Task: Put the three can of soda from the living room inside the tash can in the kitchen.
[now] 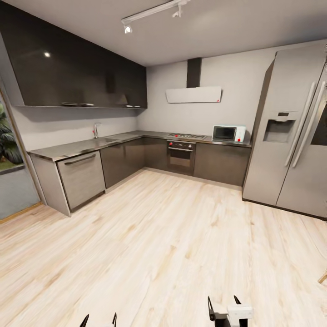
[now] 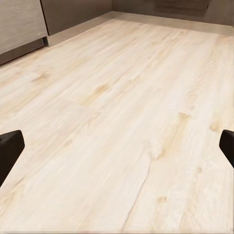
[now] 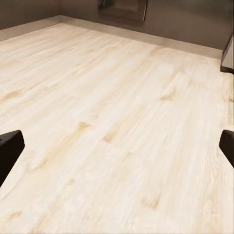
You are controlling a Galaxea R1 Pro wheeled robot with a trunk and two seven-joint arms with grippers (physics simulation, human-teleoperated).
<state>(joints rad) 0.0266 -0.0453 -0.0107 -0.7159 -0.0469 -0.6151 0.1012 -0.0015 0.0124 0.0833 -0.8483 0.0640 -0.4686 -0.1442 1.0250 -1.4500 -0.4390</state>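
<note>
Fingertips of the left end effector (image 1: 99,319) and right end effector (image 1: 224,305) poke up at the head view's lower edge, each pair spread wide with nothing between them, hanging over pale wood floor (image 1: 159,245). Beyond lies the kitchen: dark grey L-shaped cabinets (image 1: 122,159), a steel oven (image 1: 180,156), a white microwave (image 1: 228,133) on the tabletop, black wall cupboards (image 1: 77,77) above, and a steel fridge (image 1: 290,136) at right.

Kitchen (image 1: 136,150): dark cabinets, pale floor
</note>
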